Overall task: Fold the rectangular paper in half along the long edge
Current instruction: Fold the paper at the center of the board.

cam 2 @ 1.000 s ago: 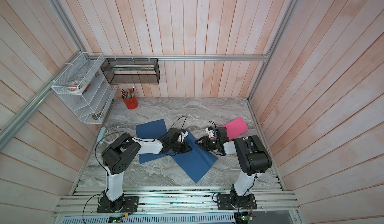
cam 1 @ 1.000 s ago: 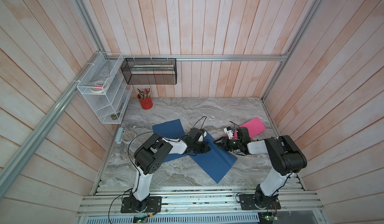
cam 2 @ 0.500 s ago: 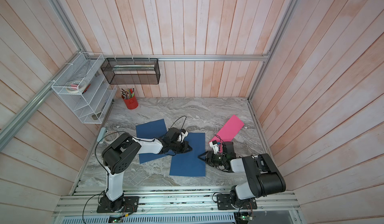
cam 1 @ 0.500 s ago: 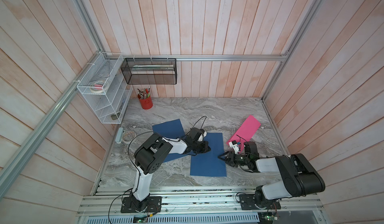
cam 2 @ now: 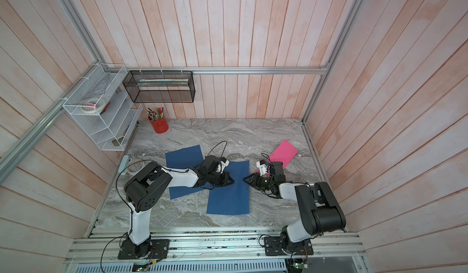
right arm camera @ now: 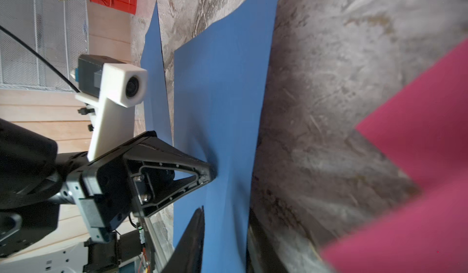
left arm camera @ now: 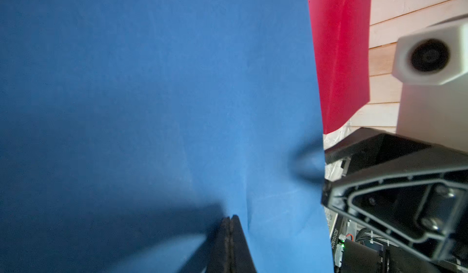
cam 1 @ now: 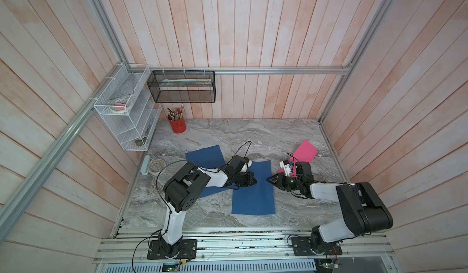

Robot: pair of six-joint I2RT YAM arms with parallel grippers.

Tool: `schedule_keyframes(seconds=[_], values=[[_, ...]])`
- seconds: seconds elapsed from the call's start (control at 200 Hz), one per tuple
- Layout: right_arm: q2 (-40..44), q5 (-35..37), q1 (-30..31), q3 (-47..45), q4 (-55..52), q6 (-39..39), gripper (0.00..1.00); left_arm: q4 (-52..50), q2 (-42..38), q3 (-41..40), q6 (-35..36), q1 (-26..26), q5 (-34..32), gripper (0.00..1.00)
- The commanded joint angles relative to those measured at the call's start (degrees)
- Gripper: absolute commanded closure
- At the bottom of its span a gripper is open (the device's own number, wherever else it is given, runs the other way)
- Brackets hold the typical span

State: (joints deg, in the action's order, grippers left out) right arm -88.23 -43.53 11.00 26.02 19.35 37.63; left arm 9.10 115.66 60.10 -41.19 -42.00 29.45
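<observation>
A dark blue rectangular paper (cam 1: 253, 190) (cam 2: 228, 195) lies flat mid-table, long edges running front to back. My left gripper (cam 1: 254, 182) (left arm camera: 230, 219) is shut, its tip pressed down on the sheet's left half. My right gripper (cam 1: 269, 180) (right arm camera: 225, 212) sits at the sheet's right long edge. Its jaws stand apart and straddle that edge: one finger (right arm camera: 195, 236) lies over the paper, the other (right arm camera: 255, 236) along the edge by the table. The paper there looks slightly lifted.
A second blue sheet (cam 1: 203, 155) lies to the left, partly under the left arm. A pink sheet (cam 1: 305, 151) lies at the right, behind the right wrist. A red pencil cup (cam 1: 177, 126) stands at the back left, under wire shelves (cam 1: 126, 117).
The blue paper has turned from diagonal to square with the table. My right arm swung toward the front and reached the sheet's right edge, jaws narrowing. The pink sheet shifted.
</observation>
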Motion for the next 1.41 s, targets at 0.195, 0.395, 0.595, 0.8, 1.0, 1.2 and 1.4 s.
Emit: schedule_keyframes(seconds=[0.195,0.395,0.595,0.8,1.0,1.2,1.4], values=[[-0.8,2.4,0.1,2.1,-5.6,-3.3,0.90,-7.6,3.6,-2.4,1.3,0.4,-3.3,1.00],[2.4,2.3,0.4,1.7,-7.8,-3.4,0.92,-8.0,3.8,-1.7,1.5,0.4,-3.4,1.00],[3.9,2.4,0.6,0.6,-8.0,-3.0,1.00,-8.0,2.7,-1.5,1.2,0.7,-3.6,1.00],[4.4,2.2,0.6,3.1,-10.4,-4.1,1.00,-5.9,-6.2,-1.9,0.0,3.5,-1.9,1.00],[5.2,4.0,0.3,7.9,-18.4,-8.5,1.00,-3.9,-20.0,-5.8,-1.5,8.4,-1.1,1.00],[5.0,4.1,0.0,10.4,-21.1,-9.0,1.00,-10.5,-23.7,-9.4,4.5,9.0,-5.1,1.00],[3.9,3.9,-1.0,11.6,-22.8,-10.3,1.00,-7.8,-20.7,-14.0,3.7,6.7,-5.7,1.00]])
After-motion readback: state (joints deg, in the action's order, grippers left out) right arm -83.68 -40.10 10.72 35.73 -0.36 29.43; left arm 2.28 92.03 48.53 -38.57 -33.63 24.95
